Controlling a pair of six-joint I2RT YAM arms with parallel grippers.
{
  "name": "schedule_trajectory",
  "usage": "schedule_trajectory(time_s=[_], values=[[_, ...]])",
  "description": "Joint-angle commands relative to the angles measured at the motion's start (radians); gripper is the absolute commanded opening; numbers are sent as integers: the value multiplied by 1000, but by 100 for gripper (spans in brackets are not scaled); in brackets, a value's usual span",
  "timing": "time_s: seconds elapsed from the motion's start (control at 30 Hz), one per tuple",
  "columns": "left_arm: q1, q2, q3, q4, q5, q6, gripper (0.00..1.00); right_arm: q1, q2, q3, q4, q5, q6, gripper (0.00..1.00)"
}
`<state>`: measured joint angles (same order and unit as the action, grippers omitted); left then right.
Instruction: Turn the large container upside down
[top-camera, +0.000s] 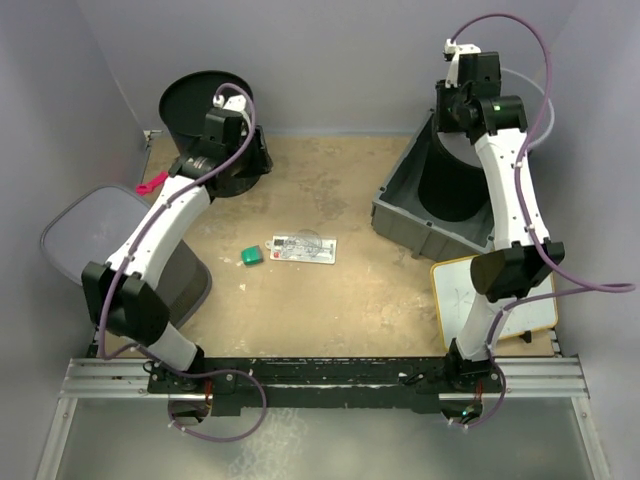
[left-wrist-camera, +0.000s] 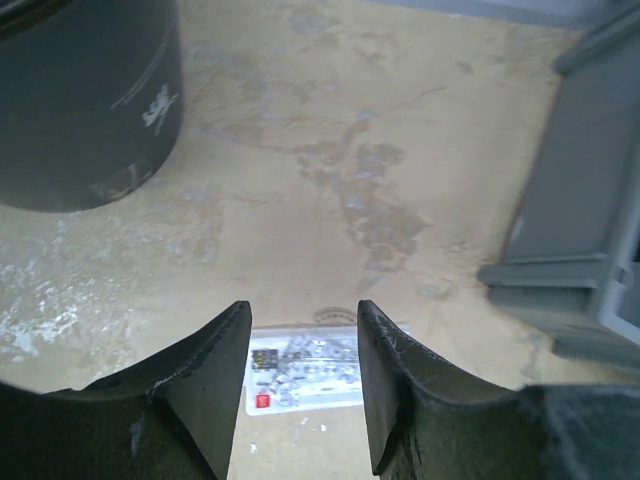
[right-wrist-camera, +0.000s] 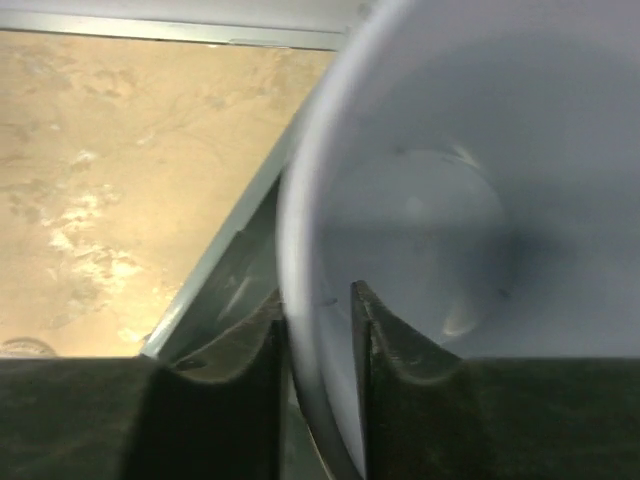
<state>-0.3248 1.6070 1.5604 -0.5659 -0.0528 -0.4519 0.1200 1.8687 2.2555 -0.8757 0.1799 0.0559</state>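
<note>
Here, above stained tan table (top-camera: 330, 190), left gripper (left-wrist-camera: 302, 320) hangs half-open, empty; right gripper (right-wrist-camera: 316, 295) is closing on large container's rim.

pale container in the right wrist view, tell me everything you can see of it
The pale container is a round, smooth tub, whitish grey, plastic by its look, with a thin rim and a round bottom deep inside; nothing shows in it. Its mouth faces the wrist camera. The right tool is closing on its rim, one finger inside, one outside. The wall of the grey bin runs beside it.
</note>
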Motion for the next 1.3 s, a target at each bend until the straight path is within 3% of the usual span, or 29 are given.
schedule_trajectory(time_s=[0.0, 0.07, 0.53, 0.7, 0.87, 1.27], values=[[-49, -73, 19, 22, 18, 6, 45, -2, -53, 66, 15, 19, -26, 14], [-70, -73, 28, 19, 23, 1, 45, -1, -76, 79, 45, 64, -44, 0], [-226, -35, 89, 140, 137, -116, 44, 27, -315, 31, 191, -91, -134, 0], [-313, -7, 110, 339, 177, -242, 44, 59, -325, -48, 187, -58, -149, 0], [-372, 72, 144, 489, 225, -366, 44, 147, -318, -122, 176, 74, -187, 0], [-448, 253, 90, 912, 282, -712, 43, 156, -323, -190, 170, 56, -136, 0]])
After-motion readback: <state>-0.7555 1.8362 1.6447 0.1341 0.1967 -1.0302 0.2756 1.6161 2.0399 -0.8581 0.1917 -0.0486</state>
